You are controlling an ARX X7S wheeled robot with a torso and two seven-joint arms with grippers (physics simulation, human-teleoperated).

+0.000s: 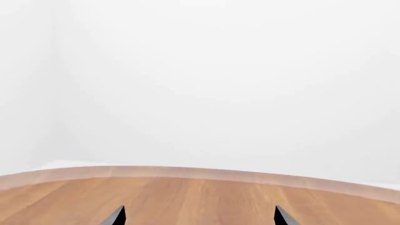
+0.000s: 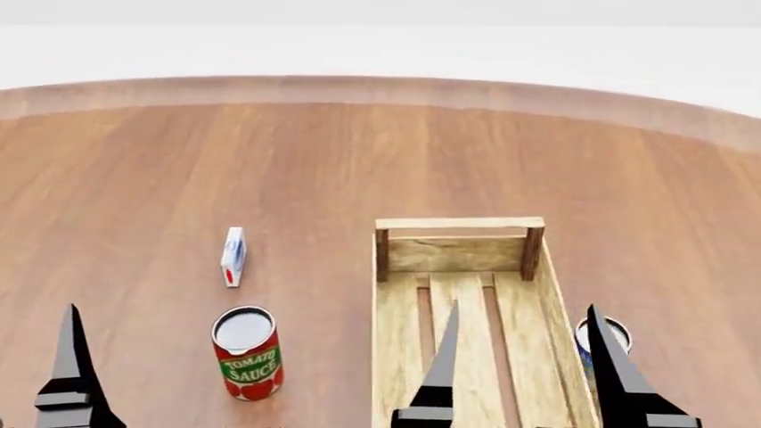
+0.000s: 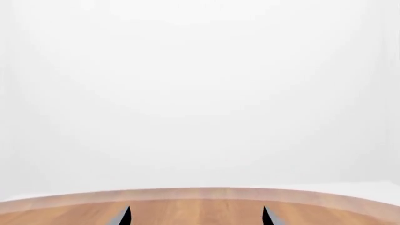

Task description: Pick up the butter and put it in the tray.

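The butter is out of view in every frame. The tray (image 2: 459, 224), a long light-wood crate with a slatted bottom, lies right of centre in the head view and has nothing in it. My right gripper (image 2: 523, 357) hangs open over the tray's near part, its two dark fingers spread wide. In the right wrist view the right gripper (image 3: 196, 216) has only bare table between its tips. My left gripper (image 1: 200, 216) is open too, with nothing between its tips. Only one of its fingers (image 2: 71, 366) shows at the head view's lower left.
A red tomato sauce can (image 2: 248, 352) stands left of the tray. A small white-blue box (image 2: 233, 256) stands further back. Another can (image 2: 601, 337) sits just right of the tray, partly behind my right finger. The round wooden table's far edge (image 2: 380, 89) curves across the back.
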